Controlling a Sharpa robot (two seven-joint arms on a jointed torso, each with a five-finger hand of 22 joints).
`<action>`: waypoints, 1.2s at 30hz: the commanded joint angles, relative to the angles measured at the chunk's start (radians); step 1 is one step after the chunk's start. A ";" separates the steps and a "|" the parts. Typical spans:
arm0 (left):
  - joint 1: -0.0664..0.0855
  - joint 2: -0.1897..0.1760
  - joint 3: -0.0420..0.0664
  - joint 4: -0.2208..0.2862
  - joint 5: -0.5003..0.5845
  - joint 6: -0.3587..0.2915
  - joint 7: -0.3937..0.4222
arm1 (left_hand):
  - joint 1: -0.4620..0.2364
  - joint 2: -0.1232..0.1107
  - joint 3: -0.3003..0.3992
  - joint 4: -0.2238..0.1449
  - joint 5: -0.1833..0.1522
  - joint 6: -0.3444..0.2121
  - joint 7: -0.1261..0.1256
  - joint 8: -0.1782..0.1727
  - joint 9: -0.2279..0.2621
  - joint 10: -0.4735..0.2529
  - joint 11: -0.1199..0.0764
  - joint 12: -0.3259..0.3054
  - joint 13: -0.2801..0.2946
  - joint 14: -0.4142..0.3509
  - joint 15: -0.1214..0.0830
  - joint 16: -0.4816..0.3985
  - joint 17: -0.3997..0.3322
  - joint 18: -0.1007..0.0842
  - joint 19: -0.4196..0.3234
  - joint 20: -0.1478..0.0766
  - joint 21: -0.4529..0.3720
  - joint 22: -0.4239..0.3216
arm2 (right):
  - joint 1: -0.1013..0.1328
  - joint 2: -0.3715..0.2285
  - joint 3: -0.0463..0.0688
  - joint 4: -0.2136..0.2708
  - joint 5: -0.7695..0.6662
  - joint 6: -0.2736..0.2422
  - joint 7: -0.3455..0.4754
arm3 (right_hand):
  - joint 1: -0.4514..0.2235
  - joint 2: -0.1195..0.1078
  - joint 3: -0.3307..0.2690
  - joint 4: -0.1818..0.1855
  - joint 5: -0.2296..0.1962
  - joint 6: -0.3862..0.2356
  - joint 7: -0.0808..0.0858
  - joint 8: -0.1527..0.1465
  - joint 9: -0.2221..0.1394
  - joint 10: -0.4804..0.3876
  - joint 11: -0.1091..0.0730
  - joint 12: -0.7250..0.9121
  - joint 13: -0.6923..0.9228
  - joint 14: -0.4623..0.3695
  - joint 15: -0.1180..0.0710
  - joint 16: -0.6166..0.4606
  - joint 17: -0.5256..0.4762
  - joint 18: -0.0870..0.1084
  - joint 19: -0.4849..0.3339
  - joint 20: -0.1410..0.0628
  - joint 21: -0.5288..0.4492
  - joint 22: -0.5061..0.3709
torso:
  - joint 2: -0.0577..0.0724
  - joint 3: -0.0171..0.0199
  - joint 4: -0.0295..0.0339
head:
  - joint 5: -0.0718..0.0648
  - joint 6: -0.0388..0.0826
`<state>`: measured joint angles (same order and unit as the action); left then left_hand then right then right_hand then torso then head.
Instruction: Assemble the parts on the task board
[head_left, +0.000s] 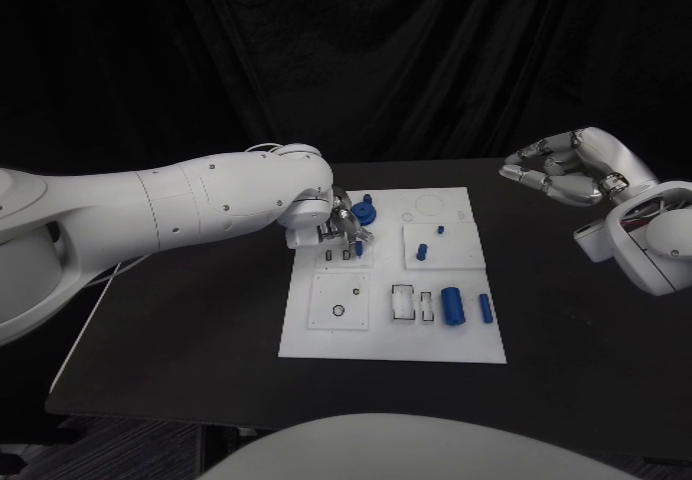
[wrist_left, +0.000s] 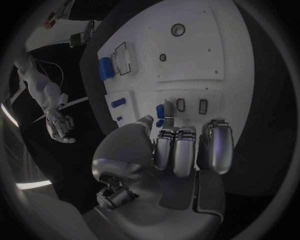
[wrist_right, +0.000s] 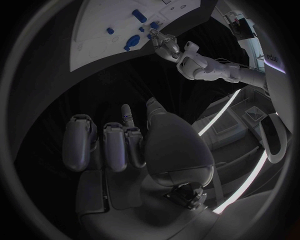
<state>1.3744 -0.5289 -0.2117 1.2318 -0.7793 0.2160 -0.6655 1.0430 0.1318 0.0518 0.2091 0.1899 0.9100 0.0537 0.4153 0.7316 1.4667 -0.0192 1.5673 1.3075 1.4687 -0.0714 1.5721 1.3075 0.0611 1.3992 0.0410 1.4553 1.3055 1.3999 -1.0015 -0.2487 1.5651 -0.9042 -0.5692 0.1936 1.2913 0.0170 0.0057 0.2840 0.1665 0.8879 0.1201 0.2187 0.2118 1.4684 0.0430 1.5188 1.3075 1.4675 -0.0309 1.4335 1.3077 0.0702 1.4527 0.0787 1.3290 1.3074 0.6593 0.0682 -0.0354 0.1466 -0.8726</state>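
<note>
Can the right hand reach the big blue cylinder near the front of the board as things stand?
Probably yes: the right hand hovers off the task board, holding nothing, and nothing lies between it and the big blue cylinder; the left hand works farther back.

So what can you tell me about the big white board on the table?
The task board is a flat white rectangular plate, plastic-looking, lying on the black table. Its raised panels have slots and round holes. Small blue parts lie or stand on it. The left hand hovers at its far left corner, fingers by a blue piece.

Left hand (wrist_left: 169, 150) low over the task board (wrist_left: 187, 30), fingertips (wrist_left: 164, 111) on a blue part (wrist_left: 160, 123) (small).
</note>
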 joint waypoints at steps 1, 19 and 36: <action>-0.003 0.002 0.001 -0.001 0.000 0.021 0.014 | 0.011 -0.002 0.002 -0.007 0.006 0.008 0.001 -0.008 0.000 0.104 0.001 0.004 0.263 0.102 0.002 -0.001 0.263 0.003 -0.007 0.002 -0.006 -0.002 | -0.002 0.001 0.001 -0.001 -0.005 0.009 -0.019 | 0.008 0.000 -0.006 -0.002 0.003 0.005 0.002 -0.004 -0.001 0.010 -0.001 -0.006 0.165 0.069 0.000 -0.003 0.141 -0.004 0.002 -0.003 -0.004 0.102 | 0.000 0.0001 0.0002 | 0.000 0.000; -0.008 0.000 0.001 -0.005 0.000 0.032 0.010 | 0.033 -0.004 0.032 -0.044 0.026 0.012 0.004 -0.046 0.004 0.104 0.004 0.004 0.263 0.102 0.004 -0.001 0.263 0.005 -0.014 0.004 -0.015 -0.012 | -0.002 0.006 0.001 -0.005 -0.005 0.024 -0.029 | 0.008 0.001 -0.008 -0.001 0.004 0.007 0.001 -0.004 -0.002 0.009 -0.001 -0.007 0.163 0.069 0.000 -0.004 0.140 -0.004 0.002 -0.003 -0.005 0.102 | -0.001 -0.0002 -0.0008 | -0.003 0.000; -0.010 -0.007 0.001 -0.008 0.000 0.030 0.022 | 0.026 -0.044 0.222 -0.137 0.219 0.038 0.001 -0.109 0.043 0.104 0.001 0.004 0.263 0.102 0.002 -0.001 0.263 0.006 -0.013 0.002 -0.026 -0.008 | -0.003 0.003 0.001 -0.004 -0.005 0.039 -0.044 | 0.025 0.003 -0.005 -0.008 0.024 0.011 0.001 -0.006 -0.005 0.008 -0.002 -0.008 0.161 0.068 -0.001 -0.007 0.138 -0.003 0.001 -0.004 -0.009 0.101 | 0.000 -0.0001 -0.0002 | -0.004 0.000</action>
<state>1.3663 -0.5354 -0.2114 1.2238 -0.7795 0.2365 -0.6621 1.0700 0.0943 0.2597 0.0770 0.3992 0.9419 0.0556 0.3095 0.7706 1.4667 -0.0191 1.5673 1.3075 1.4686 -0.0713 1.5721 1.3075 0.0610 1.3886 0.0446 1.4344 1.2961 1.3996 -0.9975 -0.2487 1.5600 -0.9045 -0.5414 0.1714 1.3075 0.0204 0.0030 0.2812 0.1885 0.8915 0.1238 0.2187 0.2076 1.4685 0.0431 1.5150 1.3073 1.4675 -0.0310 1.4335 1.3075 0.0701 1.4527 0.0787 1.3243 1.3080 0.6586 0.0679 -0.0360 0.1429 -0.8727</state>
